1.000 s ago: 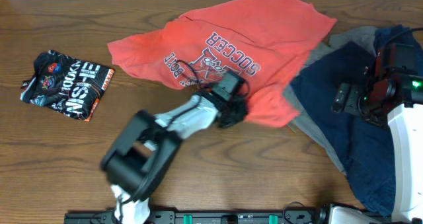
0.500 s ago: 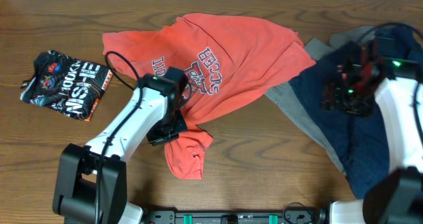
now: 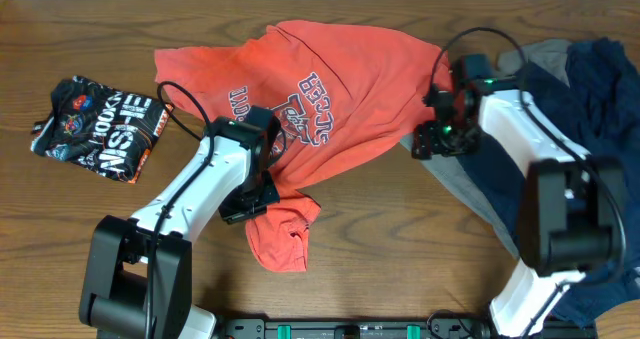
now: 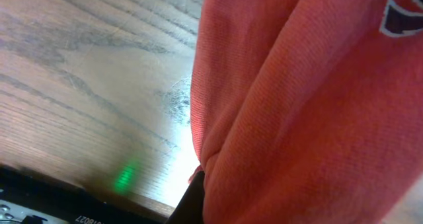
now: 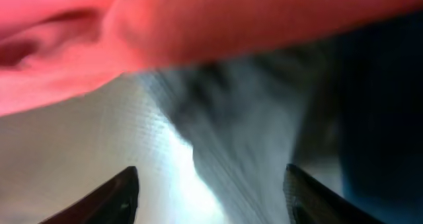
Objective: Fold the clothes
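**ITEM 1: coral-red T-shirt** (image 3: 360,89)
- Loc: centre-far of worktop (image 3: 400,269).
- Cond: print up, crumpled, not flat. Near hem is bunched into a lump at near-centre. Right edge lies over the grey garment (image 3: 455,174).

**ITEM 2: grey garment + navy garment** (image 3: 560,179)
- Loc: loose heap, right side, navy mostly on top.
- Cond: unfolded.

**ITEM 3: black printed shirt** (image 3: 100,129)
- Loc: left side, well apart from the rest.
- Cond: already a folded packet.

**ITEM 4: left hand** (image 3: 247,194)
- Loc: on the T-shirt's near hem.
- State: wrist view shows cloth gathered tight at one dark finger (image 4: 188,201). Prob. pinching the hem; the other finger is hidden.

**ITEM 5: right hand** (image 3: 440,139)
- Loc: at the T-shirt's right edge.
- State: wrist view shows the fingers part open w/ nothing betw. them. Grey cloth is below and the red edge just beyond.

**STEP (judged):** spread the T-shirt flat before any fold.

**HOW-TO:**
- Right hand: shift onto the red cloth and take red only. The grey garment sits directly beneath, so use a shallow pinch at the very edge, else both layers lift.
- Left hand: hold the pinch and draw near-left while the right hand draws far-right, to open the bunched hem.
- Slide the T-shirt left onto bare wood, off the heap.
- Work low and slow. The cloth is limp, so a fast tug re-wrinkles it.

**RISK:** the lump may tuck under instead of opening. Check the hem is a single layer before laying it down.
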`<state>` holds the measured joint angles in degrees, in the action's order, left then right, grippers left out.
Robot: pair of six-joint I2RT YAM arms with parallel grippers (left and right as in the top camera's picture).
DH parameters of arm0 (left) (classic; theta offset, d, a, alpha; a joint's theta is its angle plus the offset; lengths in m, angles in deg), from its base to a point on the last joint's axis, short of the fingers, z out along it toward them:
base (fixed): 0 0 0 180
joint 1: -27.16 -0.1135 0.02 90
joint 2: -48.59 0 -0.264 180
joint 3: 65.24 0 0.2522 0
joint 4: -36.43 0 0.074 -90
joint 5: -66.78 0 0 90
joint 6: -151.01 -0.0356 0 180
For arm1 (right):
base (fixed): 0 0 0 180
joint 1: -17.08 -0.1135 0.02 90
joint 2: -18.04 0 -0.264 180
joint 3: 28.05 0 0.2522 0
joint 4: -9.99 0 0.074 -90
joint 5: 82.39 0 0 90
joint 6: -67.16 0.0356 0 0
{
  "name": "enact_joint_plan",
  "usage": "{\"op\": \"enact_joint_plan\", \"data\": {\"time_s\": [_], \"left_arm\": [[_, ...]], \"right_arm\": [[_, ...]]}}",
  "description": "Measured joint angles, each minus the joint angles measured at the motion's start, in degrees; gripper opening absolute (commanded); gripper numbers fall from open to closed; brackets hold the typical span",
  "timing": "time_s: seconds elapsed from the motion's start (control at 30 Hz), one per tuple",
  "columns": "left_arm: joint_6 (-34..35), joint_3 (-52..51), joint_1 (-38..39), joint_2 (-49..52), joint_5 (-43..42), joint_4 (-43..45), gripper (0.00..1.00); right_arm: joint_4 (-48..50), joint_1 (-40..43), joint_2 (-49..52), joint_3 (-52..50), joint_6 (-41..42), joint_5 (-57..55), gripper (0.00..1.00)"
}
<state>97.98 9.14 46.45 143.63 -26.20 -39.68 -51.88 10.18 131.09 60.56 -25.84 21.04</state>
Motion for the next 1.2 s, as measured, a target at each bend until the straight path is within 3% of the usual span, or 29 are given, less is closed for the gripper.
{"op": "enact_joint_plan", "data": {"time_s": [0.07, 0.4, 0.77, 1.0, 1.13, 1.2], "left_arm": [[0.0, -0.2, 0.0, 0.0, 0.0, 0.2, 0.06], [0.0, -0.3, 0.0, 0.0, 0.0, 1.7, 0.06], [0.0, -0.3, 0.0, 0.0, 0.0, 1.9, 0.06], [0.0, -0.3, 0.0, 0.0, 0.0, 1.9, 0.06], [0.0, -0.3, 0.0, 0.0, 0.0, 1.9, 0.06], [0.0, -0.3, 0.0, 0.0, 0.0, 1.9, 0.06]], "right_arm": [[1.8, 0.0, 2.1, 0.5, 0.0, -0.5, 0.47], [14.8, 4.1, 4.3, 2.0, 10.3, -13.9, 0.52], [17.1, 30.1, 5.1, 2.7, 18.8, -20.8, 0.63], [15.0, 43.2, 4.8, 3.0, 19.2, -13.5, 0.77], [13.6, 44.4, 3.0, 2.3, 15.5, -4.2, 0.80], [11.9, 43.2, 0.9, 1.8, 13.0, 0.8, 0.86]]}}
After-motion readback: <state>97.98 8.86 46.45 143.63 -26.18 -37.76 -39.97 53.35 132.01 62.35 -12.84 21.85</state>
